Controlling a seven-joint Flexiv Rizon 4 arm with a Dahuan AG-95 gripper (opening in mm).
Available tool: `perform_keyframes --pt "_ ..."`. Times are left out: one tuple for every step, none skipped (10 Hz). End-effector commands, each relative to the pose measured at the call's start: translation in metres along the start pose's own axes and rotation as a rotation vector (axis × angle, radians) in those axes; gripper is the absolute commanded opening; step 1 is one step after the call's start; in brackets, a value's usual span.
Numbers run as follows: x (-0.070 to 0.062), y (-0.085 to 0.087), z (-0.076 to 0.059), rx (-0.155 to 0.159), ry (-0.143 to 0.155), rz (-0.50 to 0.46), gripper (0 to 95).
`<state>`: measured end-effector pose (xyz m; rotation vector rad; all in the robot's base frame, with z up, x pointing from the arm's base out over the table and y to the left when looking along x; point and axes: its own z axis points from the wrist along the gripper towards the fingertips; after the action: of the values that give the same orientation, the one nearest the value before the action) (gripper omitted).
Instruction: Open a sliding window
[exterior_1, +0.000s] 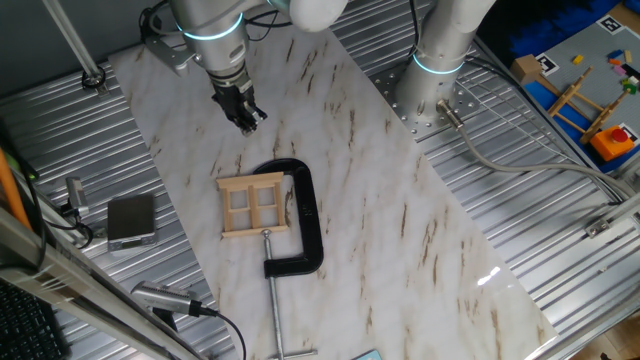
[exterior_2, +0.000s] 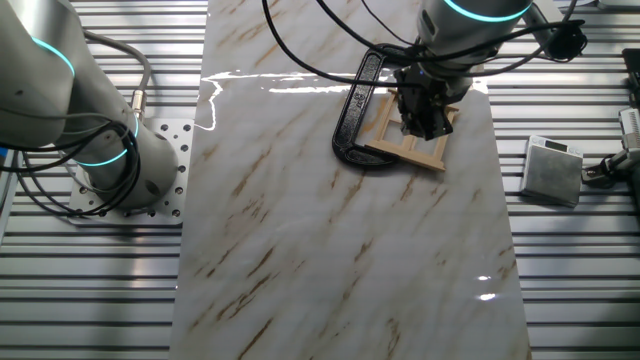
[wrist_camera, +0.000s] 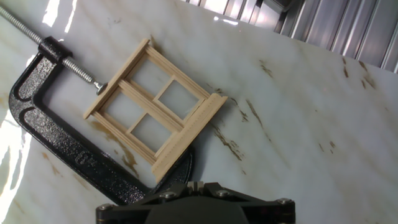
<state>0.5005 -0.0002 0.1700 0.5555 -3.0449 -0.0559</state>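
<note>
Nearest the hand view's lens, the dark tool is clenched shut. It hangs above the surface, apart from the window. Below it lies the small, square sliding window of light unpainted wood, flat on the white, brown-veined marble-patterned surface. Thin crossbars divide it into four panes; two opposite sides are wider, grooved rails. A black cast-metal C-clamp with a rough, pebbled finish curves around one side, its threaded steel screw pressing against the frame's edge. Farther off, ribbed aluminium decking borders the slab, and a small grey box rests there.
</note>
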Motion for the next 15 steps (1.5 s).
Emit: perform_keyframes --pt "0.000 0.000 0.000 -0.002 0.000 -0.002 0.0" --pt "0.000 0.000 0.000 -0.002 0.000 -0.003 0.0" --pt "0.000 0.000 0.000 -0.002 0.000 -0.003 0.0" --pt "0.000 0.000 0.000 -0.002 0.000 -0.003 0.0" --pt "0.000 0.000 0.000 -0.002 0.000 -0.005 0.0" --pt "0.000 0.000 0.000 -0.002 0.000 -0.006 0.0" --pt "0.000 0.000 0.000 -0.002 0.000 -0.010 0.0" --pt "0.000 0.000 0.000 0.000 0.001 -0.008 0.0" --pt "0.000 0.000 0.000 0.000 0.001 -0.004 0.0" --pt "0.000 0.000 0.000 0.001 0.001 -0.016 0.0" --pt "-0.001 0.001 0.001 0.001 0.001 -0.006 0.0" --pt "-0.005 0.001 0.003 0.000 -0.001 0.000 0.0" --pt "-0.016 0.002 0.009 -0.003 -0.003 0.000 0.0" --pt "-0.023 0.004 0.012 -0.005 -0.005 0.001 0.0" --pt "-0.033 0.008 0.016 -0.010 -0.007 0.003 0.0"
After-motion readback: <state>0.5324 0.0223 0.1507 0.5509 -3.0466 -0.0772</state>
